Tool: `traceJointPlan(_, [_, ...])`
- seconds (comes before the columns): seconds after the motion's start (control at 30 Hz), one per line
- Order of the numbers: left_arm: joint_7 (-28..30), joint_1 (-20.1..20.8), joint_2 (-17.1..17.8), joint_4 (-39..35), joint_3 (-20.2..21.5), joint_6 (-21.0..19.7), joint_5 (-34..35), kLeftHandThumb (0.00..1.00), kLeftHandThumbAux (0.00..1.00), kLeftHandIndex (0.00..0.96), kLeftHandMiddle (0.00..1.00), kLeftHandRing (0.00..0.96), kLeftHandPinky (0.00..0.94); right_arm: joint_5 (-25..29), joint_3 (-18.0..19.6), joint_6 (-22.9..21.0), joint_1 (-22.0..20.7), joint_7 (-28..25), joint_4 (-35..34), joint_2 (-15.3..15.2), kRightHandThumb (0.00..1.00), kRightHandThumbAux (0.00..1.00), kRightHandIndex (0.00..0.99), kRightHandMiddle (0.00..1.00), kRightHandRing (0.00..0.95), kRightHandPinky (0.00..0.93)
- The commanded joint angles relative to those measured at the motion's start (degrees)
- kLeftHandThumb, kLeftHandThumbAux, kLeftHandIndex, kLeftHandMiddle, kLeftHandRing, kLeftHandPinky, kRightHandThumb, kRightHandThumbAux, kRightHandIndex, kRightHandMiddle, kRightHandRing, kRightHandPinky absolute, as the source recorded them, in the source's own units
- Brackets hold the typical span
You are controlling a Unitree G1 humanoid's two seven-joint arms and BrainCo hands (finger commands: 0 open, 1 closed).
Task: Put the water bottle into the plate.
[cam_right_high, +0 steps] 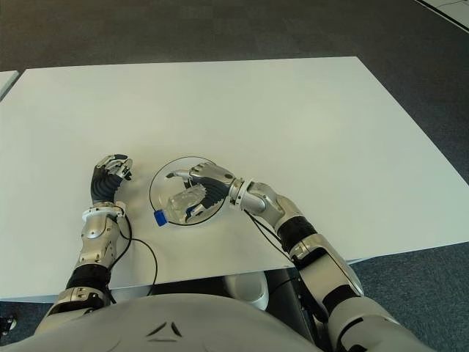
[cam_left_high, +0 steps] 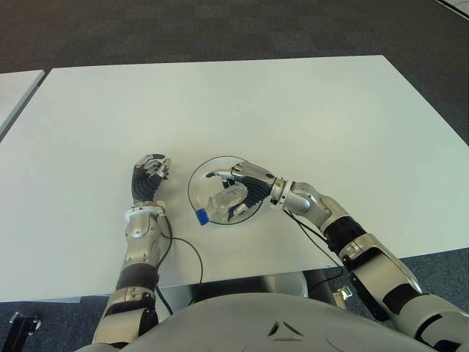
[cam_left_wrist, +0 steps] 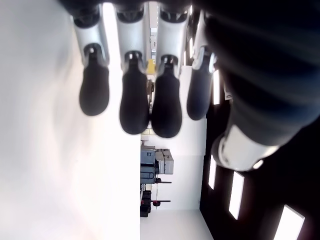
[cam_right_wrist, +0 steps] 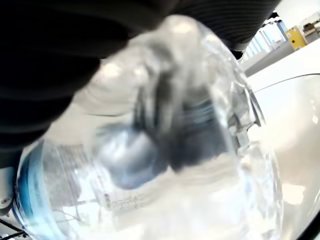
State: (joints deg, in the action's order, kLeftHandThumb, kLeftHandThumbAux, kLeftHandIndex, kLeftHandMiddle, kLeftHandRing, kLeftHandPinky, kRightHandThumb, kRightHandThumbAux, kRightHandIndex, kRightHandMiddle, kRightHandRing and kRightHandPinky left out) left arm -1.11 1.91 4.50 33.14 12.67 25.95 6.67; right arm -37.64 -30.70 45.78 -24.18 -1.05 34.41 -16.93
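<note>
Fingers (cam_left_high: 236, 195) apparently round water bottle (cam_left_high: 220, 205) over plate (cam_left_high: 196, 179)

We can read no text, brand or number anywhere: the water bottle (cam_right_wrist: 150, 150) carries faint printed lines on its clear wall in the right wrist view, but they are too blurred for us to make out.
</note>
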Motion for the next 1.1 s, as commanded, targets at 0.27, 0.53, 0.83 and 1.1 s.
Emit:
traceJointPlan(0.27, [-0.31, -1.44, -0.10, 0.98, -0.05, -2.84, -0.29, 0.710, 0.709, 0.437, 0.683, 0.656, 0.630, -0.63, 0.10, 3.38, 0.27, 3.43, -0.63, -0.43, 0.086, 0.427, 0.000, 0.000, 0.000, 0.000])
traceJointPlan(0.53, [-0.64, -1.40, -0.03, 1.05, 0.00, -2.77, -0.51, 0.710, 0.710, 0.436, 0.673, 0.647, 0.615, -0.34, 0.64, 3.21, 1.06, 4.58, -1.33, 0.00, 0.090, 0.379, 0.000, 0.000, 0.000, 0.000])
traceJointPlan(0.83, [0.12, -1.20, -0.11, 1.74, 0.24, -1.66, 0.14, 0.710, 0.710, 0.436, 0.666, 0.640, 0.612, -2.23, 0.76, 3.13, 1.52, 8.38, -2.14, -0.02, 0.092, 0.331, 0.000, 0.000, 0.000, 0.000])
traceJointPlan(1.1, [0.32, -1.21, 0.01, 2.26, 0.13, -0.75, 0.02, 0.710, 0.710, 0.437, 0.663, 0.637, 0.613, -2.70, 0.62, 2.83, 1.66, 9.04, -2.95, -0.37, 0.087, 0.314, 0.000, 0.000, 0.000, 0.000])
